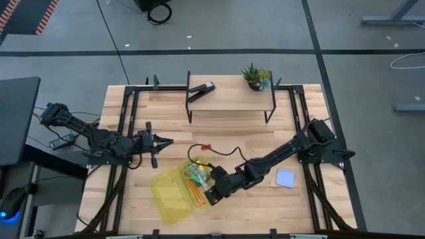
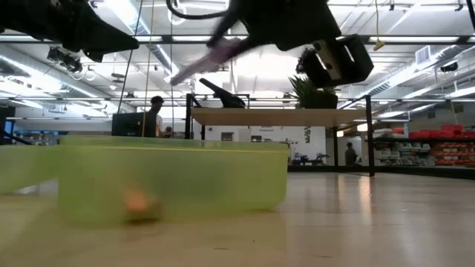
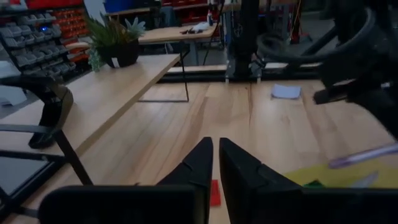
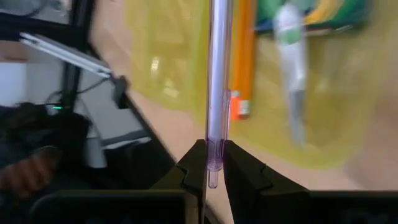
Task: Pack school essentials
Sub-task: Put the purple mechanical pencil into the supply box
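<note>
A yellow-green box (image 1: 174,191) lies open near the table's front edge, with the orange pencil (image 4: 242,56) and green-handled scissors (image 4: 292,68) inside. My right gripper (image 1: 210,195) hovers over the box's right side, shut on a purple pen (image 4: 217,74), which also shows as a slanting blur (image 2: 211,55) in the low view. A tiny red eraser (image 1: 206,147) lies on the wood behind the box. The pale blue notepad (image 1: 286,178) lies flat at the right. My left gripper (image 1: 170,141) waits shut at the left, above the table, holding nothing. My right gripper pinches the purple pen near one end (image 4: 213,163) between its two fingers. The pen's long shaft sticks out forward past the fingertips, in line with the fingers. The fingers slant down from the table's right. The pen is lifted clear, above the open box.
A low wooden shelf (image 1: 229,99) stands at the table's far side with a black stapler (image 1: 201,89) and a small potted plant (image 1: 255,77) on it. A black cable (image 1: 226,154) on my right arm loops in the air above the table.
</note>
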Action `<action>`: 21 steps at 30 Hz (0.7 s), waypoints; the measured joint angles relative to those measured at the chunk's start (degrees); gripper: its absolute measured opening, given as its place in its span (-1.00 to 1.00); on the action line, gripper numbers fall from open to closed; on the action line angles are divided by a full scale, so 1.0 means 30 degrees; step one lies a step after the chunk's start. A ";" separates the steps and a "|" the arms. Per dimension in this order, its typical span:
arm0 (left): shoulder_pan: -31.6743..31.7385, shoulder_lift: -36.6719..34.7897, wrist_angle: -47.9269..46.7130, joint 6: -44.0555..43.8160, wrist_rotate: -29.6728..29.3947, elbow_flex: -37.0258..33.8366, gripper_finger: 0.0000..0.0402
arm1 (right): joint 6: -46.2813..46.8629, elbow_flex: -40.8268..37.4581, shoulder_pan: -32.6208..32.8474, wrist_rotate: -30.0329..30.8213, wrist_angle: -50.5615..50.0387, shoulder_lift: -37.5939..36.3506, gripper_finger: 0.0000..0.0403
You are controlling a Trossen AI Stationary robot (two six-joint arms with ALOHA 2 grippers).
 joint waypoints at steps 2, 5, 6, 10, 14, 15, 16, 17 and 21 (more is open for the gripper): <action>0.0005 0.0019 -0.0161 0.0008 0.0002 -0.0004 -0.80 | 0.0423 0.0010 0.0162 -0.0009 0.0999 0.0265 -0.75; 0.0005 0.0063 -0.0117 0.0019 -0.0006 -0.0007 -0.81 | 0.1029 0.0199 0.0449 -0.0006 0.1348 0.0506 -0.75; 0.0005 0.0061 -0.0120 0.0019 -0.0001 -0.0007 -0.81 | 0.1078 0.0342 0.0568 -0.0006 0.1249 0.0585 -0.75; 0.0005 0.0063 -0.0011 0.0436 -0.0013 -0.0015 -0.85 | 0.0916 0.1860 0.0649 0.0182 0.1155 0.1423 -0.75; 0.0005 0.0033 0.0063 0.0500 -0.0021 -0.0015 -0.86 | 0.0086 0.4653 0.0587 -0.0059 -0.0194 0.3139 -0.75; 0.0002 0.0036 0.0130 0.0512 -0.0020 -0.0015 -0.85 | -0.0149 0.5508 0.0543 -0.0329 -0.0953 0.3639 -0.75; 0.0005 0.0007 0.0028 0.0515 -0.0020 -0.0015 -0.84 | -0.0308 0.6355 0.0506 -0.0641 -0.1540 0.4087 -0.75; 0.0005 0.0010 0.0012 0.0504 -0.0024 -0.0022 -0.84 | -0.0373 0.7130 0.0459 -0.1020 -0.2431 0.4450 -0.75; 0.0002 0.0026 0.0052 0.0498 -0.0020 -0.0022 -0.81 | -0.0533 0.9844 0.0227 -0.2499 -0.6372 0.5519 -0.75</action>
